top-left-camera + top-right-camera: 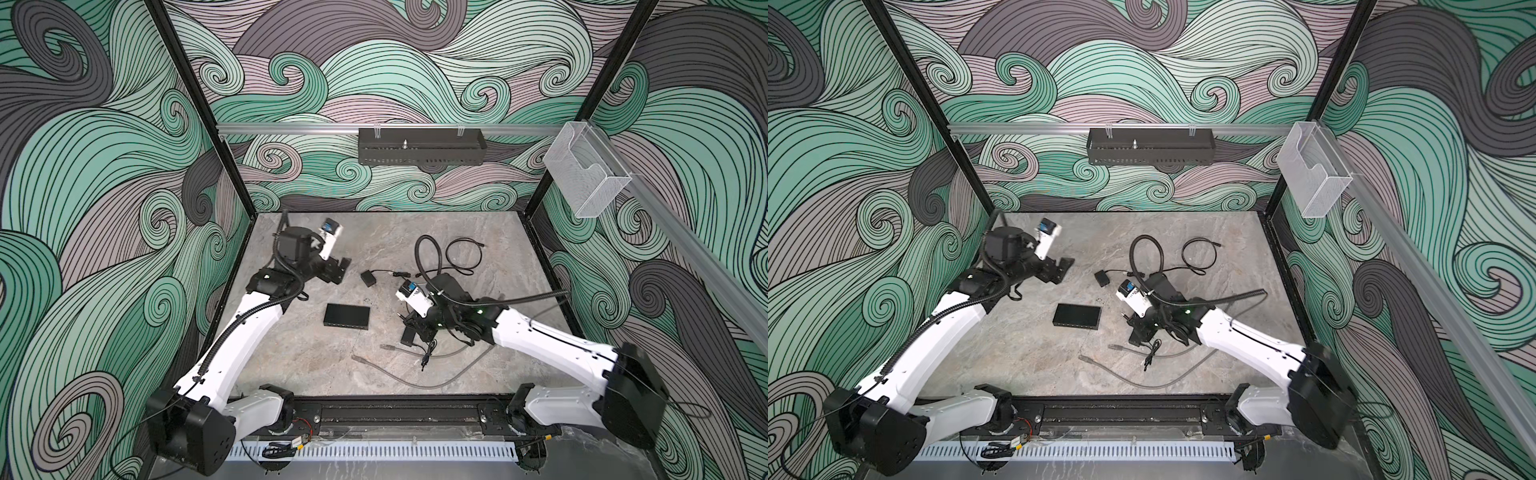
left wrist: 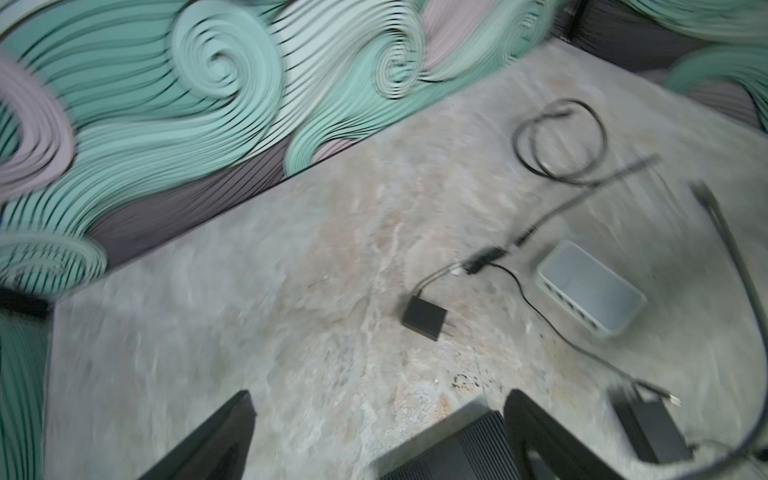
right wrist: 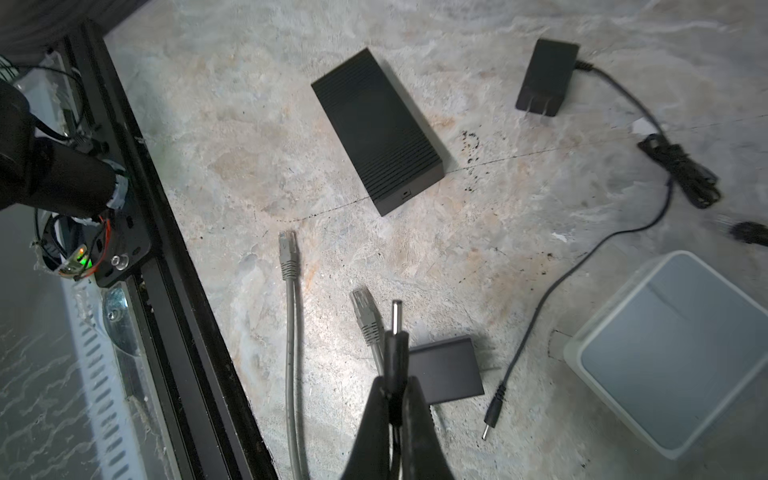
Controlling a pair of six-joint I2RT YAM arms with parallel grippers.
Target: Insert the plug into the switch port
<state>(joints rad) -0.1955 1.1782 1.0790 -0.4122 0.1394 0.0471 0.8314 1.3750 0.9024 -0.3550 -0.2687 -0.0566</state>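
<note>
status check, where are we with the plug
Left gripper open, empty. Right gripper shut on plug, not yet at black switch. Grey cable ends lie close by plug.

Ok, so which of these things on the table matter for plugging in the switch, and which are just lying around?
For the job: barrel plug in the right gripper; black switch.
Lying about: grey network cable; black wall adapter; white box; loose thin plug.
</note>
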